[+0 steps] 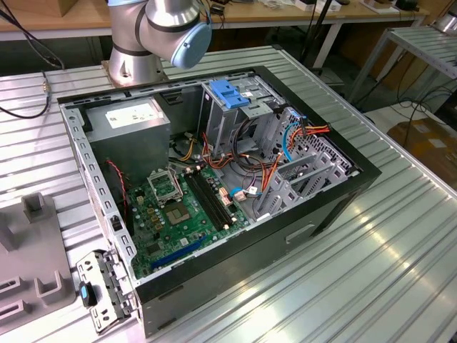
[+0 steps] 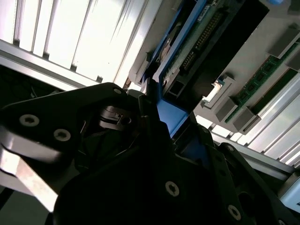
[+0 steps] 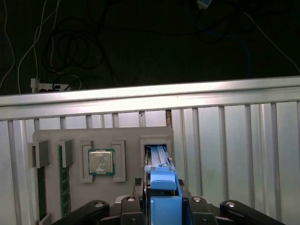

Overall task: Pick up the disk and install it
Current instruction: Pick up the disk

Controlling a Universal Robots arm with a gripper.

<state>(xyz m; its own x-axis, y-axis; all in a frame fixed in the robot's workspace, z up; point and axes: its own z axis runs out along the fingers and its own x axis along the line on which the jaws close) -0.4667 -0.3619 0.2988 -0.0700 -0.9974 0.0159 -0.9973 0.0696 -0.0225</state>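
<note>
Gripper [image 3: 162, 202] clamped on the disk [image 3: 162, 177], looks like
Thin grip on the blue end, so it could snag the tray [image 3: 93, 136] slot and slip.

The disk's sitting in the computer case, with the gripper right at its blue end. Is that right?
Not the case. The first wrist view shows the disk in a slot of the gray tray, beside the CPU. The gripper is right at its blue end, as you said.
</note>
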